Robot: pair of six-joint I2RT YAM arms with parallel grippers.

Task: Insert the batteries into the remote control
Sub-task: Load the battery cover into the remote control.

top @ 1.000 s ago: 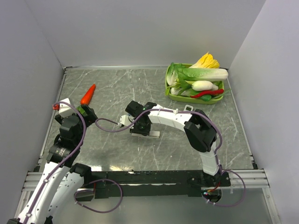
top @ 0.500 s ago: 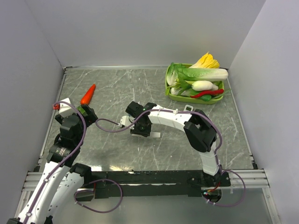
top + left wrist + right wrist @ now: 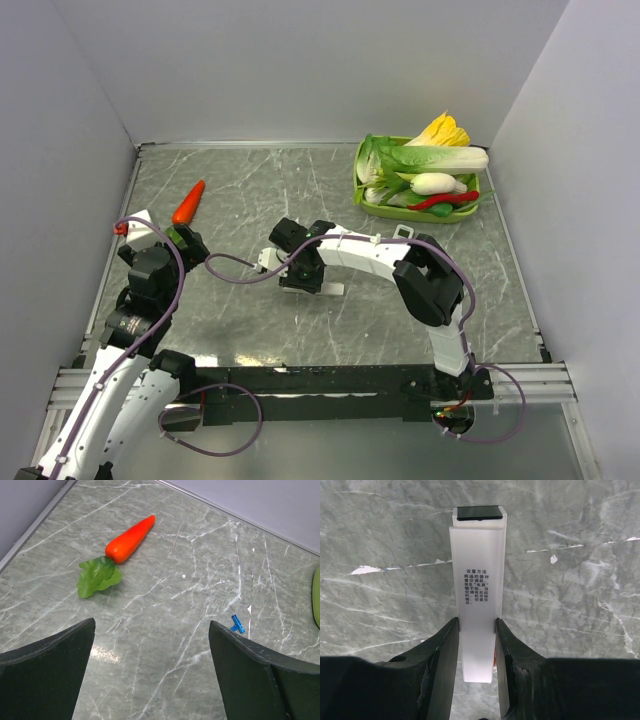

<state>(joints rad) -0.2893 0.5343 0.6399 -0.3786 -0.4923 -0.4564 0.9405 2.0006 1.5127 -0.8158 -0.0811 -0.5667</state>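
White remote control point(image 3: 476, 595) sits clamped between right jaws; left jaws gape wide.

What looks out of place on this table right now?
A carrot lies alone at the left, far from the green basket holding the other vegetables. Two small blue batteries lie loose, apart from it. The white remote sits straight in the right gripper.
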